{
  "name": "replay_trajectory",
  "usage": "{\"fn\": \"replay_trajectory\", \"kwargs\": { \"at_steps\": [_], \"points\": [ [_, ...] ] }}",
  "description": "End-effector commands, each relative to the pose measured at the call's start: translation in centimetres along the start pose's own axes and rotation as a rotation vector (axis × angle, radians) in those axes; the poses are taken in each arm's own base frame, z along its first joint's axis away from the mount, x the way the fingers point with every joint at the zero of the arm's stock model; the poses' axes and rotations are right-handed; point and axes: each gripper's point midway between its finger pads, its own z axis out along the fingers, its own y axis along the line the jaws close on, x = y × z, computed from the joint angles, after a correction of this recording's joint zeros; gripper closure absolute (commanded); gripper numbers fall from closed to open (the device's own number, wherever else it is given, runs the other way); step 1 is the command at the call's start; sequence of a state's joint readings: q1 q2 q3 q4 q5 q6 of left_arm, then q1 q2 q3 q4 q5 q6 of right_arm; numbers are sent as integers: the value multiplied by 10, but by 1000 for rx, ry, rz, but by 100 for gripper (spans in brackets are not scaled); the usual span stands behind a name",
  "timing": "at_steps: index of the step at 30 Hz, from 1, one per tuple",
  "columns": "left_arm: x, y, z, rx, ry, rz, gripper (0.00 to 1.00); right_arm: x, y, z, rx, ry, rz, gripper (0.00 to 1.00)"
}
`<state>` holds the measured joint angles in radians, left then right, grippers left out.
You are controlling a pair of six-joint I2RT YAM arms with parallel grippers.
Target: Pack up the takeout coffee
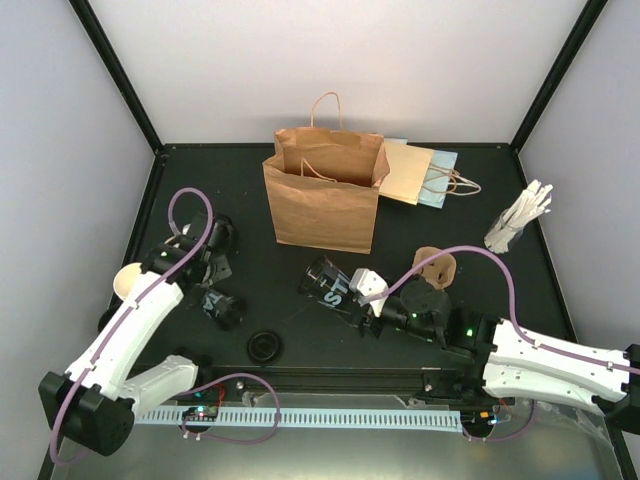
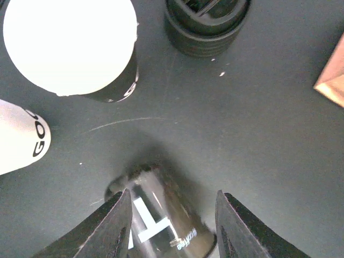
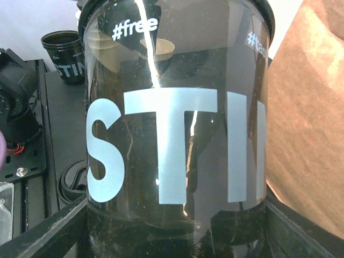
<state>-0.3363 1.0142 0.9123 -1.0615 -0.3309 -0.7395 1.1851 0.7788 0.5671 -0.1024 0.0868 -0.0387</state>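
A cream-white takeout coffee cup (image 2: 70,45) with a black sleeve stands on the table left of my left arm, also in the top view (image 1: 128,280). What looks like a second white cup with black letters (image 2: 21,137) shows at the left edge of the left wrist view. My left gripper (image 2: 173,204) is open around a small dark see-through cup (image 2: 161,215), which lies on its side on the table (image 1: 222,308). Both fingers are clear of that cup. My right gripper (image 1: 357,297) is shut on a larger dark see-through cup (image 3: 177,107) with white letters, held tilted in front of the bag.
An open brown paper bag (image 1: 325,190) stands at the back centre, with a smaller bag (image 1: 415,175) lying behind it. A brown pulp carrier (image 1: 436,268) sits right of the held cup. Black lids are stacked at the left (image 2: 207,27), one lid (image 1: 265,346) lies near the front, and white sticks (image 1: 520,220) stand at the right.
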Motion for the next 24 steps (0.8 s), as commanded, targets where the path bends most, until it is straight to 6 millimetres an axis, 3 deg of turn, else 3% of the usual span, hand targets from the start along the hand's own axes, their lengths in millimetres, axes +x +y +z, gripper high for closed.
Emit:
{"fn": "replay_trajectory", "kwargs": {
  "at_steps": [1, 7, 11, 13, 17, 24],
  "points": [
    [-5, -7, -31, 93, -3, 31, 56, -7, 1, 2, -3, -35, 21, 24],
    [-2, -26, -55, 256, 3, 130, 55, -6, 4, 7, -16, -34, 30, 24],
    [16, -48, -62, 404, 68, 247, 55, -4, 6, 10, -28, -31, 40, 24],
    [31, -57, -62, 468, 134, 304, 49, -4, 7, 10, -30, -28, 42, 24],
    [46, -42, -46, 360, 181, 298, 37, -4, 6, 8, -27, -37, 45, 24],
    [67, -49, -38, 290, 111, 424, 25, -2, 4, 6, -16, -48, 57, 22]
  ]
}}
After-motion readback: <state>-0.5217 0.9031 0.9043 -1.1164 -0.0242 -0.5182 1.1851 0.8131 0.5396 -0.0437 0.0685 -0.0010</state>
